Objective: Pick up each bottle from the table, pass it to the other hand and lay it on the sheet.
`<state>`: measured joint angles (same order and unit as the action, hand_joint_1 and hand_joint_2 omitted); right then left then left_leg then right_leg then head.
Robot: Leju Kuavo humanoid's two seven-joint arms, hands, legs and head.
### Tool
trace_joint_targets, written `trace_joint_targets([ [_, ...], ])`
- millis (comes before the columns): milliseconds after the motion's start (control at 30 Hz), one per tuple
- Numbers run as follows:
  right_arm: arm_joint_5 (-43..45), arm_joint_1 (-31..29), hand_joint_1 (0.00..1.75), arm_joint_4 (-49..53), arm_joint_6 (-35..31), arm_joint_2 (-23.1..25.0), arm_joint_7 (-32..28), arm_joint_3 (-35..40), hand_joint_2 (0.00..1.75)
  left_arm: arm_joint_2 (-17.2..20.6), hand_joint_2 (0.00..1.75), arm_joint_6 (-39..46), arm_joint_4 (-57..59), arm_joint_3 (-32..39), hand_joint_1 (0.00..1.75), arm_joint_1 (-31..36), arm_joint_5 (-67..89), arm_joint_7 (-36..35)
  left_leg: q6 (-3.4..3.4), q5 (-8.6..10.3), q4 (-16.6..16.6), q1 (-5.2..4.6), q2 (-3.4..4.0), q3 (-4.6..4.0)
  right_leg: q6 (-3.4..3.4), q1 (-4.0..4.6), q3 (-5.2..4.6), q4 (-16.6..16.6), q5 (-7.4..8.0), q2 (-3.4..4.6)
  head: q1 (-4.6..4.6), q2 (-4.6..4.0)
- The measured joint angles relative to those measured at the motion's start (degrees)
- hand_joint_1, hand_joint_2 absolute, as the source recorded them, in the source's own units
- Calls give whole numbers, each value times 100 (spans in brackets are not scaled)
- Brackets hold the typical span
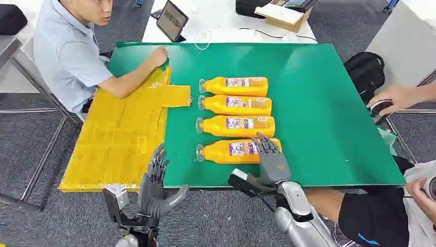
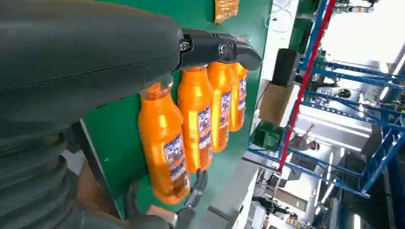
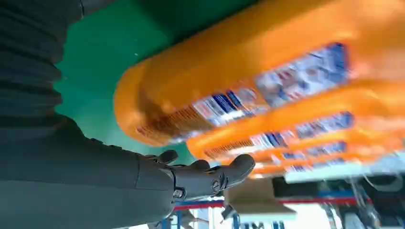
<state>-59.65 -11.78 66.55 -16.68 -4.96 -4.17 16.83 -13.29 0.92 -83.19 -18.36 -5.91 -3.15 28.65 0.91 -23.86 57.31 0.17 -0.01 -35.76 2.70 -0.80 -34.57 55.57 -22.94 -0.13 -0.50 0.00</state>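
Note:
Several orange bottles lie side by side on the green table (image 1: pixel 319 103), caps toward the yellow sheet (image 1: pixel 118 139) at the left. My right hand (image 1: pixel 271 157) hovers over the base end of the nearest bottle (image 1: pixel 231 151), fingers spread and not closed around it. The right wrist view has that bottle (image 3: pixel 229 71) close above the open right hand (image 3: pixel 191 179). My left hand (image 1: pixel 154 185) stands open at the table's front edge, beside the sheet's near corner, holding nothing. From the left wrist, the left hand (image 2: pixel 86 57) looms before the row, nearest bottle (image 2: pixel 165 148) first.
A person sits at the far left with a hand (image 1: pixel 158 55) on the sheet's far corner. A second person's hand (image 1: pixel 396 98) is at the right edge, a third person (image 1: pixel 406 206) at the lower right. A tablet (image 1: pixel 171 21) and a box (image 1: pixel 285 15) lie behind.

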Motion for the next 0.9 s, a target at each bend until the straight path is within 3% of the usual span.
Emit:
trace_joint_targets([
  [200, -135, -343, 0, -472, 11, -127, 118, 63, 175, 0, 175, -96, 0, 22, 0, 9, 13, -72, 1, 1, 1, 0, 0, 0, 0, 0, 0, 0, 1, 0, 2, 0],
  [533, -201, -801, 0, -1243, -199, -57, -330, 435, 175, 0, 175, -166, 7, 20, 0, 107, -87, -149, 0, 1, 1, 2, 1, 0, -1, 2, -1, 2, 0, 1, 0, 0],
  [900, 96, -1204, 0, -1748, 94, 55, -483, 691, 175, 0, 175, -179, 42, 20, 0, 165, -101, -151, 0, 1, 1, 1, 1, 2, 0, 1, 0, 1, 1, 2, 0, 0],
])
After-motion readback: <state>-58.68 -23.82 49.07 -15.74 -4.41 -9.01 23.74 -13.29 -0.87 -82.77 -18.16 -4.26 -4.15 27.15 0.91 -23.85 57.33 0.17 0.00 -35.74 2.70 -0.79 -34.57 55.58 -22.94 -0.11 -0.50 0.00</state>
